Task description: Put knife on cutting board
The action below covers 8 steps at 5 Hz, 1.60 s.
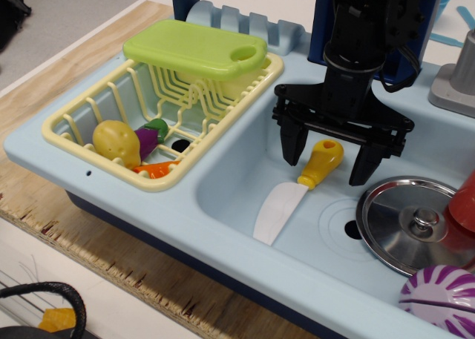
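Sink basin [245, 168] holds knife [297, 191]; gripper [330, 157] straddles its handle, jaws apart, cutting board [193, 50] at ten o'clock.

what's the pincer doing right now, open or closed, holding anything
Pincer: open, holding nothing, fingers straddling the knife's yellow handle in the sink.

Bright, even light from overhead, indoor look. My gripper [329, 153] throws only a faint soft shadow onto the sink [245, 168] floor around the knife [297, 191]. Steel lid [412, 224] carries white glare streaks and mirrors the dark of my arm. Cutting board [194, 48] shows a mild sheen along its top edge. Focus is sharp across the middle; far background slightly soft. Colours are saturated, no motion blur. Straight edges stay straight towards the borders.
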Motion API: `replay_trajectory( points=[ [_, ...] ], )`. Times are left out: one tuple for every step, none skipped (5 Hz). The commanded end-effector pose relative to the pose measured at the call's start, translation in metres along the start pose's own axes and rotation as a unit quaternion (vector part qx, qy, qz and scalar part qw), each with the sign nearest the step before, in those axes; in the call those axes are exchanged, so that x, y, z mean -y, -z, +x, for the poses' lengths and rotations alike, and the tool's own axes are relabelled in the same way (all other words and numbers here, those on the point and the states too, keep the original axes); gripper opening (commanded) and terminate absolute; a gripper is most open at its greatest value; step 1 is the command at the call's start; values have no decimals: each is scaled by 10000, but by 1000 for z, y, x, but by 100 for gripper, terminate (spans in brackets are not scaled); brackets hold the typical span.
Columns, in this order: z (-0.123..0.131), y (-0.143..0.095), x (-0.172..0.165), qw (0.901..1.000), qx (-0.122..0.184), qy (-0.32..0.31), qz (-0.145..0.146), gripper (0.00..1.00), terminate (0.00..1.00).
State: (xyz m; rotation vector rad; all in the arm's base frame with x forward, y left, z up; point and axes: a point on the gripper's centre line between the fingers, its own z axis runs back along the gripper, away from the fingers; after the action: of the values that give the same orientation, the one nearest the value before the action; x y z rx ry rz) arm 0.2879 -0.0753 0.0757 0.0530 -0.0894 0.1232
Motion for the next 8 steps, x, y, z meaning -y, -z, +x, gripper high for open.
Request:
replay_trajectory(
  points=[
    [8, 4, 2, 9999, 58, 96, -49, 100, 0],
    [8, 15, -3, 9997, 124, 101, -172, 100, 0],
    [9, 21, -5, 9988, 187, 375, -260, 0, 0],
    [7, 14, -2, 9913, -23, 1251, -404, 0, 0],
    [-3, -4, -2, 9750, 124, 2202, -259, 0, 0],
    [-5, -29, -2, 9698, 240, 2426, -7, 0, 0],
    [-1, -54, -5, 9681, 338, 2471, 252, 0, 0],
    [8, -69, -13, 9629, 578, 2613, 354, 0, 0]
  ],
)
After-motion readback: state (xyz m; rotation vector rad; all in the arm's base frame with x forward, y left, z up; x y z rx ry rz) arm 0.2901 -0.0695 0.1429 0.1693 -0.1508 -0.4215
